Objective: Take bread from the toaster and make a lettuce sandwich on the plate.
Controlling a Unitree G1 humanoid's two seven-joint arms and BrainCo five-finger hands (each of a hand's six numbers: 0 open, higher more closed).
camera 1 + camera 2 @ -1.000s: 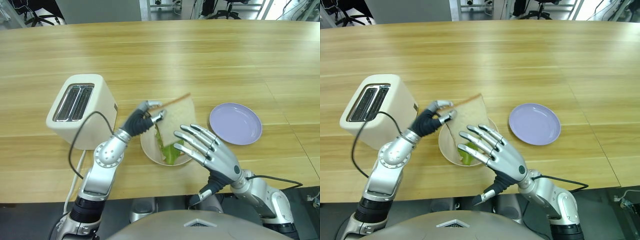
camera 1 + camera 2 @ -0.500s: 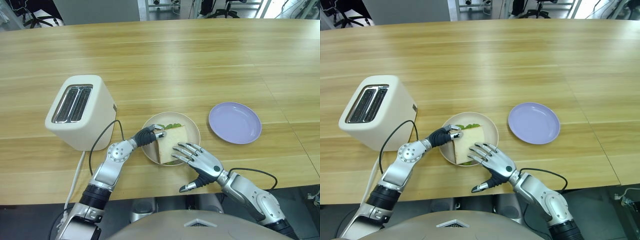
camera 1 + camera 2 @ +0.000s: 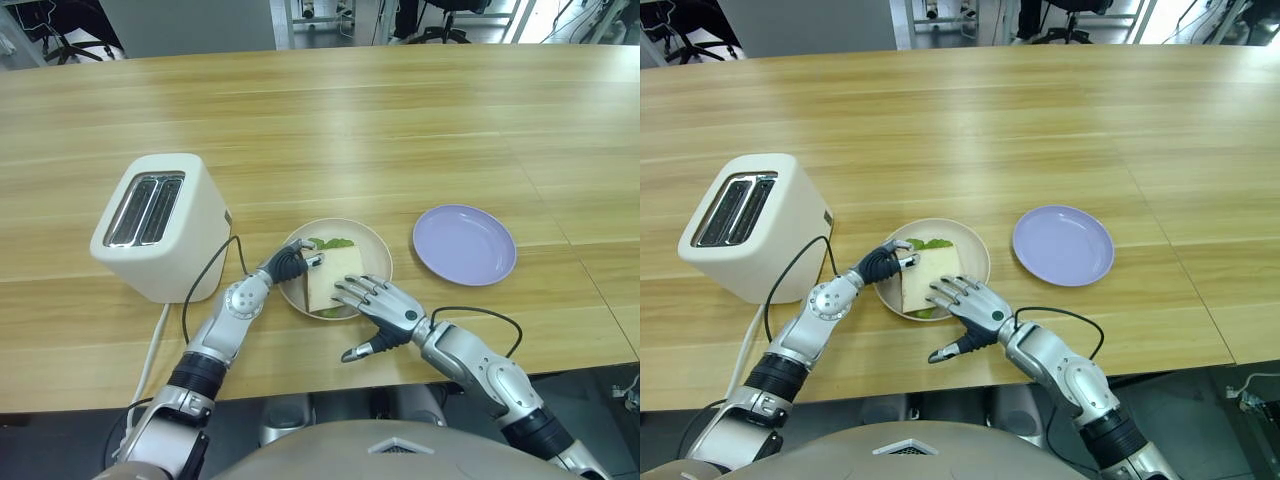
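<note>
while the bread slice lies flat over lettuce on the beige plate, left hand pinches its left corner, right hand rests spread fingers on its near edge; toaster at left, purple plate right.

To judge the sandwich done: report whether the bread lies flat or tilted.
Flat: the bread rests level on the lettuce in the beige plate.

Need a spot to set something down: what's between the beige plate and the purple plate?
Nothing: only bare table separates the beige plate from the purple plate. Both eye views show it.
</note>
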